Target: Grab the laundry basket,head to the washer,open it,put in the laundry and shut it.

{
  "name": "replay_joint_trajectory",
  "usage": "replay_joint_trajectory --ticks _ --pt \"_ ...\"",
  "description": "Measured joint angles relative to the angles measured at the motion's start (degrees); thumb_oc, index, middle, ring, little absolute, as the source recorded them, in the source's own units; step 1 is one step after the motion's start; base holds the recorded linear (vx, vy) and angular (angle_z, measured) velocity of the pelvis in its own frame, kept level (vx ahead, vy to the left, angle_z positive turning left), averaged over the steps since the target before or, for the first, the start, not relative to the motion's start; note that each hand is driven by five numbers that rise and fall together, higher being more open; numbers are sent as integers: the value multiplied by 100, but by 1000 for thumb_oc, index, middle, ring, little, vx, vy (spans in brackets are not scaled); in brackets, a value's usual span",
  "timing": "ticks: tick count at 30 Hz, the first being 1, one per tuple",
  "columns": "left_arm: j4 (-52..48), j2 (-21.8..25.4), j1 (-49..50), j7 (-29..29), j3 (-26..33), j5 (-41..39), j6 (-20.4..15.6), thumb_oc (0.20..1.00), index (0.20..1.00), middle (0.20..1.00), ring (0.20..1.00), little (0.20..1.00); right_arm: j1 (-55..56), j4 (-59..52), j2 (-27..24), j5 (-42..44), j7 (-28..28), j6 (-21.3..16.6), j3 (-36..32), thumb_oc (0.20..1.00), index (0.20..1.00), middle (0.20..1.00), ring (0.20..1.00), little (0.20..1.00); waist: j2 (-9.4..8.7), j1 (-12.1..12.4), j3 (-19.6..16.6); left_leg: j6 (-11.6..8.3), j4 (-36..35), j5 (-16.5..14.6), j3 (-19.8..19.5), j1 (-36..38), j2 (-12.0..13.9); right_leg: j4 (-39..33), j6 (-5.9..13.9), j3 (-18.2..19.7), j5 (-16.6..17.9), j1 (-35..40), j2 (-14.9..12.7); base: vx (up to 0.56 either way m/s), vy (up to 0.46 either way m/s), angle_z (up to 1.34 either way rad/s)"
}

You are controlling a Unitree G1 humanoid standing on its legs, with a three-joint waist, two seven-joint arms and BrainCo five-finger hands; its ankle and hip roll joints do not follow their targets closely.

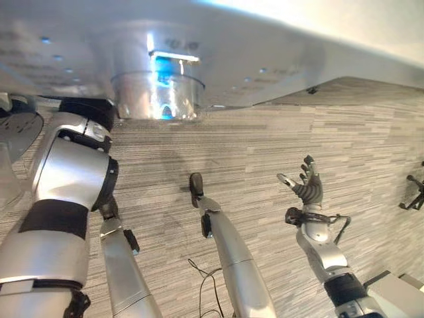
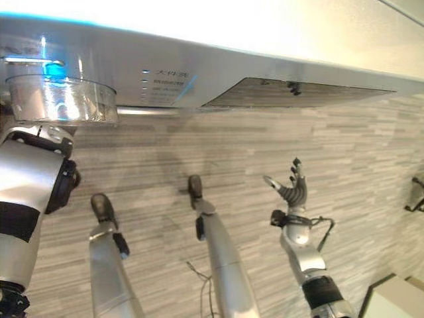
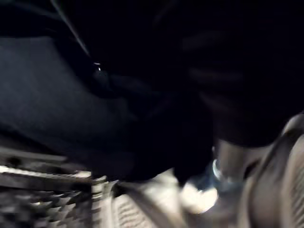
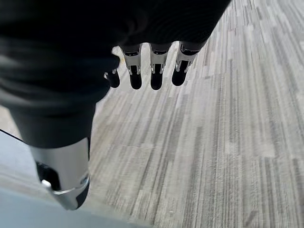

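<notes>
Washer: glossy silver-white top panel, smooth, running across the far edge of both eye views. One clear round plastic knob on it, cylindrical, lit blue inside. A row of small indicator dots sits beside the knob. One flat dark-grey inset panel, glossy, further along toward the robot's right.

Laundry basket: can't place it for sure. Left wrist view has a pale grid-textured patch, possibly lattice wall, with a dark soft-looking mass just over it, possibly fabric. Too blurred to call either.

Left hand: just a blurred silver shape in its own wrist view, close to that dark mass. Can't tell how the fingers sit or whether they grip anything.

Right hand: out at the robot's right, palm turned inward, well apart from the washer. Silver fingers with dark tips are straight and fanned apart, thumb off to one side. It holds nothing and touches nothing, with floor beneath it.

Floor: grey carpet tile, fine streaked stripes in staggered plank-like bands, matte.

One small black object at the far right edge on the floor, shape unclear.
</notes>
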Motion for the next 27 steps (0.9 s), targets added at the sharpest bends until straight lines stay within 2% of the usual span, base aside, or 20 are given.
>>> replay_joint_trajectory --ticks 3,5,6,7,8,10,12,13,14,15,16,17,18,20,22,24,25,27 --pt "264 57 -53 -368 -602 1207 515 1000 1000 1000 1000 1000 -4 -2 -28 1 144 46 -39 1000 1000 1000 1000 1000 29 76 19 0 -2 2 13 12 5 1 0 7 1 5 -18 -10 -4 1" --pt "554 65 -198 -548 -1512 2963 980 1000 1000 1000 1000 1000 -4 -28 -111 -5 339 92 -36 1000 1000 1000 1000 1000 30 76 20 -1 1 2 13 16 1 3 0 2 1 23 -31 -11 2 2" --pt "623 78 -209 -552 -1727 3665 1122 1000 1000 1000 1000 1000 -13 -21 -163 -9 394 96 -40 1000 1000 1000 1000 1000 31 81 21 0 1 3 10 24 -7 3 1 -8 1 43 -36 -17 11 5" --pt "630 73 -185 -548 -1792 4006 1201 1000 1000 1000 1000 1000 -16 -24 -180 -16 405 96 -56 1000 1000 1000 1000 1000 31 75 21 0 0 3 12 42 -11 1 1 -10 1 63 -44 -16 15 6" --pt "637 98 -183 -536 -2206 4771 1372 1000 1000 1000 1000 1000 -20 -23 -214 -105 465 102 -69 1000 1000 1000 1000 1000 30 78 20 0 -9 3 12 68 -25 3 1 -13 1 94 -57 -9 1 7" --pt "624 78 -155 -523 -2338 5833 1569 1000 1000 1000 1000 1000 -31 -32 -278 -221 537 99 -74 1000 1000 1000 1000 1000 29 74 20 3 -25 5 15 80 -66 46 2 -12 1 104 -100 -17 0 9" --pt "553 10 -101 -510 -2321 6158 1657 1000 1000 1000 1000 1000 -35 -6 -278 -222 598 100 -71 1000 1000 1000 1000 1000 29 75 21 26 -114 22 33 164 -119 114 3 -7 2 116 -161 -24 1 17" --pt "344 -27 102 -496 -2212 6300 1716 1000 1000 1000 1000 1000 -41 58 -277 -222 611 105 -63 1000 1000 1000 1000 1000 28 68 63 53 -246 72 52 349 -196 364 5 28 4 121 -210 -30 0 35" --pt "271 -99 175 -493 -2070 6299 1751 1000 1000 1000 1000 1000 -97 170 -277 -223 612 110 -65 1000 1000 1000 1000 1000 31 81 321 56 -317 74 24 656 -230 1140 1 64 110 -9 -262 -38 17 27" --pt "-219 -59 460 -458 -1640 6297 1787 1000 1000 1000 1000 1000 -100 228 -275 -224 613 143 -75 1000 1000 1000 1000 1000 12 177 343 63 -382 91 47 795 -200 706 -20 81 -41 -68 -225 -39 18 13" --pt "-689 -20 760 -431 -1297 6298 1785 1000 1000 1000 1000 1000 -87 246 -292 -224 612 164 -100 1000 1000 1000 1000 1000 -30 247 330 60 -428 92 110 907 -208 -115 -33 113 95 143 -194 -37 28 14" --pt "-1250 38 1144 -414 -918 6276 1817 1000 1000 1000 1000 1000 -70 268 -284 -230 610 201 -135 1000 1000 1000 1000 1000 -26 262 339 55 -455 88 152 1002 -279 -495 -29 172 656 334 -224 -32 23 10" --pt "-2531 1 2097 -218 -122 6164 1729 1000 1000 1000 1000 1000 -96 401 -250 -228 612 347 -138 1000 1000 1000 1000 1000 25 439 370 43 -715 160 125 1335 -223 -447 -69 118 726 474 -191 -28 31 12" --pt "-2702 -121 2347 -109 -106 5994 1724 1000 1000 1000 1000 1000 -85 423 -237 -231 624 406 -11 1000 1000 1000 1000 1000 59 553 358 61 -1023 221 159 1649 -188 -421 -159 50 669 643 -160 -9 11 4" --pt "-3059 -226 2688 155 239 5705 1534 1000 1000 1000 1000 1000 -93 405 -193 -237 626 405 50 1000 1000 1000 1000 1000 70 515 353 42 -1247 234 138 1869 -117 -365 -229 -30 603 749 -111 -20 54 9" --pt "-3633 -198 3286 235 461 5607 1496 1000 1000 1000 1000 1000 -88 452 -144 -240 624 409 36 1000 1000 1000 1000 1000 70 518 353 -9 -1254 247 100 1922 -105 -346 -252 -92 589 810 -107 14 60 3" --pt "-4329 -237 4027 218 574 5588 1361 1000 1000 1000 1000 1000 -10 583 -40 -248 622 460 24 1000 1000 1000 1000 1000 65 516 377 -22 -1219 247 92 2093 -104 -315 -284 -129 567 992 -115 40 72 5" --pt "-4384 -478 4481 136 412 5559 1331 1000 1000 1000 1000 1000 108 717 43 -305 626 540 38 1000 1000 1000 1000 1000 61 563 380 -26 -1231 247 106 2405 -139 -287 -288 -148 504 1317 -170 33 80 14"
